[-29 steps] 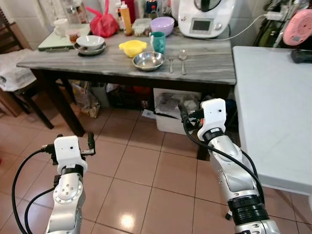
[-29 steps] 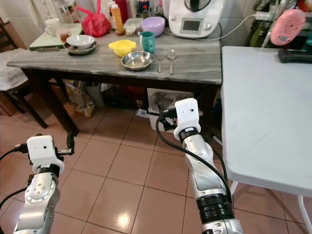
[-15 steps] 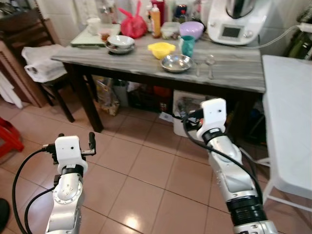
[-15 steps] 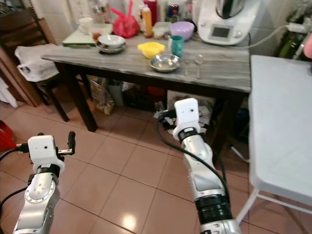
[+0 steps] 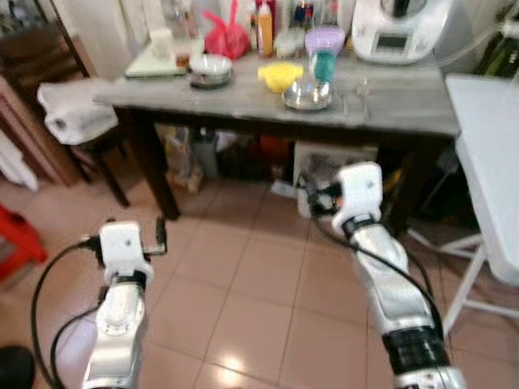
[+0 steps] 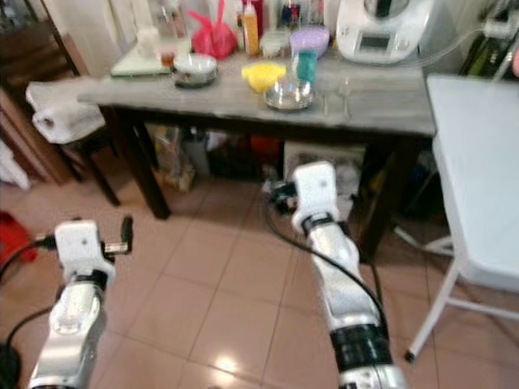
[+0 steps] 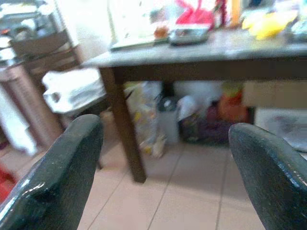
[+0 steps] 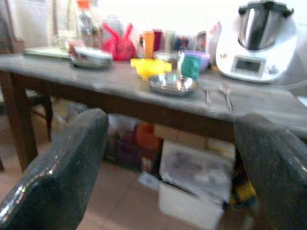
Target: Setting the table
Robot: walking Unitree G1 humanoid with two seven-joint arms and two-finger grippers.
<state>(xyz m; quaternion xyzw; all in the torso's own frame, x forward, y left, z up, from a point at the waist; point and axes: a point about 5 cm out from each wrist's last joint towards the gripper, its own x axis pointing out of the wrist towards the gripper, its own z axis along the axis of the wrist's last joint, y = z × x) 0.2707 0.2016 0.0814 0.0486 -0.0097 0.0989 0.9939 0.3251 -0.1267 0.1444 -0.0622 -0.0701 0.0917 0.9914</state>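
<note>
A grey marble table [image 5: 243, 93] on dark legs stands ahead. On it are a steel bowl [image 5: 307, 95], a yellow bowl [image 5: 280, 74], a teal cup [image 5: 324, 63], a purple bowl [image 5: 324, 38], a fork and spoon [image 5: 357, 87] and stacked dishes [image 5: 211, 69]. Both arms are held a little above table height over the tiled floor, well short of the table. My left gripper [image 7: 165, 139] is open and holds nothing. The right gripper [image 8: 172, 129] is also open and empty, pointing at the table's steel bowl [image 8: 172, 84].
A white folding table [image 5: 486, 154] stands at the right. At the left are a chair with a white bag [image 5: 77, 117] and a red stool [image 5: 16, 243]. Boxes and bags [image 5: 324, 166] crowd the space under the marble table. A white appliance [image 5: 397, 32] sits at its back.
The whole picture has shifted and blurred: the camera has moved, and the marble table now lies farther right. Both arms keep the same pose, fingers still apart.
</note>
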